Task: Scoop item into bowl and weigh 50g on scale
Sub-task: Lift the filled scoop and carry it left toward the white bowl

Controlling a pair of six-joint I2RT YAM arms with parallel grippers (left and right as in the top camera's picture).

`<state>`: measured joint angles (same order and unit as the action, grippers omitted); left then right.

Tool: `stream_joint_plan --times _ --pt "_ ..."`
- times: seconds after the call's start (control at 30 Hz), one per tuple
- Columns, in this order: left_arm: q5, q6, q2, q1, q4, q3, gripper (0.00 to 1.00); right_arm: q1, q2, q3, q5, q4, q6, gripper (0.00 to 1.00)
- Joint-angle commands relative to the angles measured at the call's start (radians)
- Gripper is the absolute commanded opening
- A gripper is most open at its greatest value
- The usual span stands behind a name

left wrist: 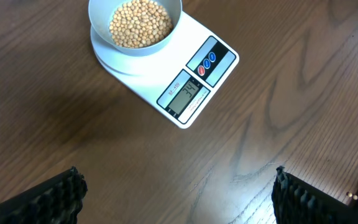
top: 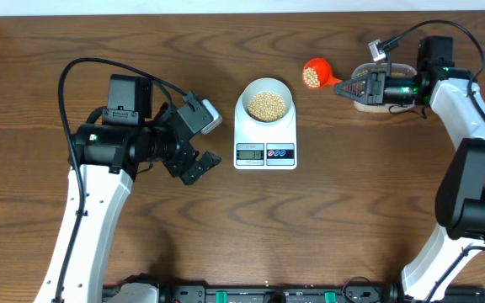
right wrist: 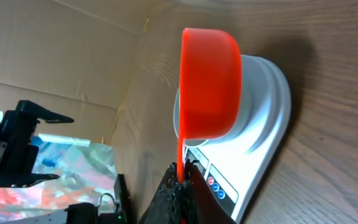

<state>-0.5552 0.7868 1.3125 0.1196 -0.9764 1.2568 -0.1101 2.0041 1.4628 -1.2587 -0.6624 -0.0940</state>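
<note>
On the scale, pale bowl, tan beans

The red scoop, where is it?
In the overhead view the red scoop is right of the bowl, held by the right gripper.

- Dark brown wood-grain surface, it fills pretty much the whole overhead view.
- White scale sits flat on it around the middle, display and buttons toward the near edge.
- Clear tub rests off to the scale's right, well apart from it and mostly hidden, so can't say more.
</note>
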Motion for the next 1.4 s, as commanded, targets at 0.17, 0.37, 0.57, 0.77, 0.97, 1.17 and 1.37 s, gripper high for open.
stream_joint_plan --times 0.17,0.37,0.57,0.77,0.97,1.17,1.37 --pt "-0.009 0.013 -0.013 -0.003 -0.003 0.011 0.98 0.041 0.010 -0.007 -0.058 0.043 0.012 0.01" --pt "-0.009 0.013 -0.013 -0.003 -0.003 0.011 0.98 0.064 0.010 -0.007 -0.058 0.073 0.049 0.01" --pt "-0.009 0.013 -0.013 -0.003 -0.003 0.011 0.98 0.084 0.010 -0.007 -0.058 0.104 0.057 0.01" --pt "-0.009 0.013 -0.013 -0.003 -0.003 0.011 0.98 0.107 0.010 -0.007 -0.057 0.142 0.090 0.01" --pt "-0.009 0.013 -0.013 -0.003 -0.003 0.011 0.98 0.129 0.010 -0.007 -0.057 0.220 0.146 0.01" --pt "-0.009 0.013 -0.013 -0.003 -0.003 0.011 0.98 0.142 0.010 -0.007 -0.057 0.245 0.150 0.01" --pt "-0.009 0.013 -0.013 -0.003 -0.003 0.011 0.98 0.145 0.010 -0.007 -0.057 0.263 0.150 0.01"
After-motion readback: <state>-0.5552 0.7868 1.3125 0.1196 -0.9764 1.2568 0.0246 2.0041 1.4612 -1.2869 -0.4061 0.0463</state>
